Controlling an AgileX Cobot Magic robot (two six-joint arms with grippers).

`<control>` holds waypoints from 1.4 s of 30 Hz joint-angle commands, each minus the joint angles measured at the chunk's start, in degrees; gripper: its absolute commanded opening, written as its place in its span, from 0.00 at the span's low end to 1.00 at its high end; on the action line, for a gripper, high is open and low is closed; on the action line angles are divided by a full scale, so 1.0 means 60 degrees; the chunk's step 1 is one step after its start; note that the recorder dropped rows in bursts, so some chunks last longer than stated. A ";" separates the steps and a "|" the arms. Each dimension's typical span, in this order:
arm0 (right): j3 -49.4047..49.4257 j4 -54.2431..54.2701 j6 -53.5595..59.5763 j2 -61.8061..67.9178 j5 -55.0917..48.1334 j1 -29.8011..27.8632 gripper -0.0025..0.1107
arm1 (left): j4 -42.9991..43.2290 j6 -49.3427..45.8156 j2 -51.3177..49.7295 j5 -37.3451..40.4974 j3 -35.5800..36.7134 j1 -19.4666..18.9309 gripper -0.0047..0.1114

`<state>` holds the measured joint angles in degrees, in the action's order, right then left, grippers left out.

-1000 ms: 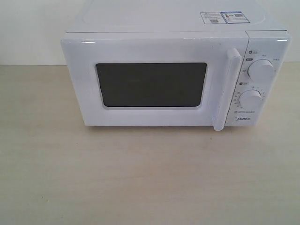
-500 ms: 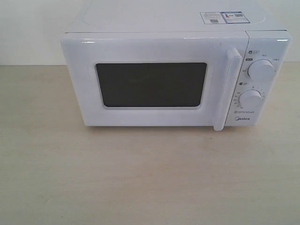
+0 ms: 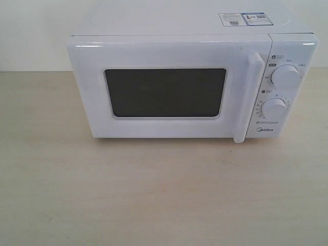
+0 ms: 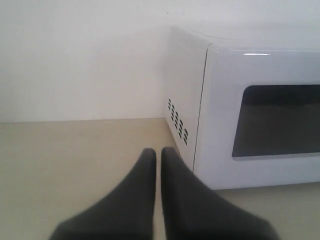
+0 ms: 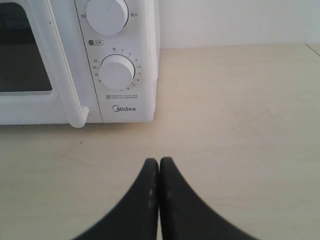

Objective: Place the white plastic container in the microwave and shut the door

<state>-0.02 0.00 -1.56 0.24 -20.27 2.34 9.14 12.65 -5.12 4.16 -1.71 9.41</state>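
Noting microwave [image 3: 190, 86] centred on table [image 3: 154, 197], door [image 3: 164, 55] flush shut, contents hidden behind dark window [image 3: 165, 93]. Left gripper [image 4: 158, 154] near vented side wall [image 4: 181, 112], fingers [image 4: 141, 172] apparently just short of touching, holding nothing. Right gripper [image 5: 159, 162] facing dials [image 5: 117, 71], pressed together, empty.

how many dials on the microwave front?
2. Both sit on the microwave's control panel, right of the door handle: upper dial, with lower dial just below it. None appear hidden.
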 commanded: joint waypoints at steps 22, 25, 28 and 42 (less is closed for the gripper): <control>0.0004 0.0000 0.0036 -0.0039 0.0038 0.0017 0.02 | 0.0134 -0.1069 0.0853 0.1557 0.0285 -0.0021 0.08; 0.0004 0.0000 0.0036 -0.0039 0.0038 0.0017 0.02 | 0.0134 -0.1533 0.0853 0.1824 0.0285 -0.0021 0.08; 0.0004 0.0000 0.0036 -0.0039 0.0038 0.0017 0.02 | -0.0317 -0.2458 0.0853 0.2016 0.0285 -0.0021 0.08; 0.0004 0.0000 0.0036 -0.0039 0.0038 0.0017 0.02 | -0.2420 -0.2186 0.0853 0.2098 0.0285 -0.0021 0.08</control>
<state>-0.02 0.00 -1.56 0.24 -20.27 2.34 -4.55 -2.03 -0.21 16.53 -0.21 9.41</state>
